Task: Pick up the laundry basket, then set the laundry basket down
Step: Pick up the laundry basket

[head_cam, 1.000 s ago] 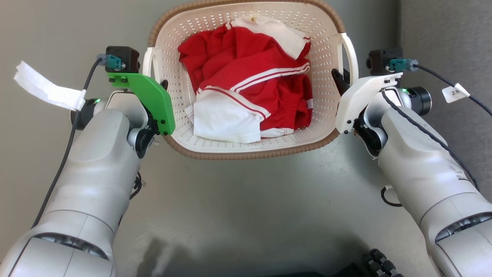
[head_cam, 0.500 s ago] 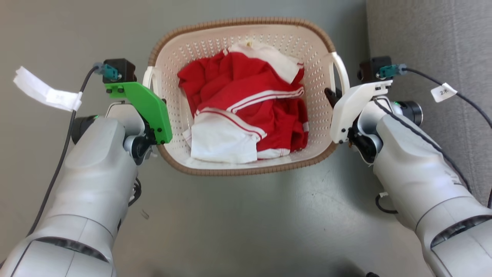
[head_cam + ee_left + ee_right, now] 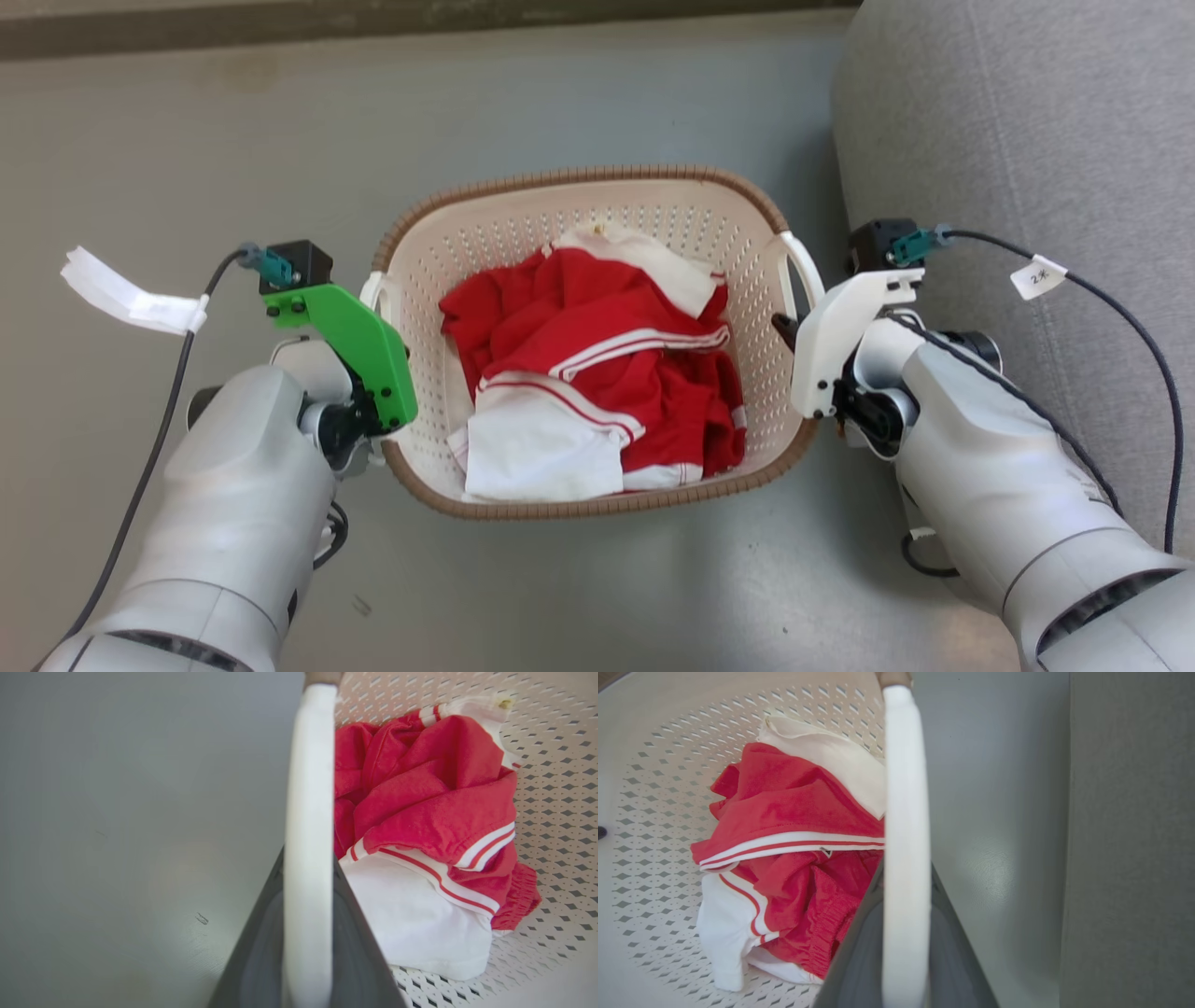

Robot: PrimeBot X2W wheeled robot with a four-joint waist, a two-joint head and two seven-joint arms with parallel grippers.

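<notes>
1. Left gripper [image 3: 308,868]: its dark fingers are pressed in on both sides of the white left loop handle [image 3: 308,779], which is pinched between them.
2. Right gripper [image 3: 906,877]: clamped likewise on the right loop handle [image 3: 903,779].
3. Left forearm [image 3: 243,485] is angled up and inward; its green wrist plate [image 3: 359,345] is seen against the rim of the laundry basket [image 3: 579,175].
4. Right forearm [image 3: 990,467] is mirrored, with its white wrist plate [image 3: 840,327] beside the opposite rim.
5. The basket is framed between both arms, over grey floor [image 3: 607,93], near a grey upholstered surface [image 3: 1027,121]. Contact with the floor cannot be told.
6. Crumpled red-and-white garments [image 3: 597,373] are noted inside.
</notes>
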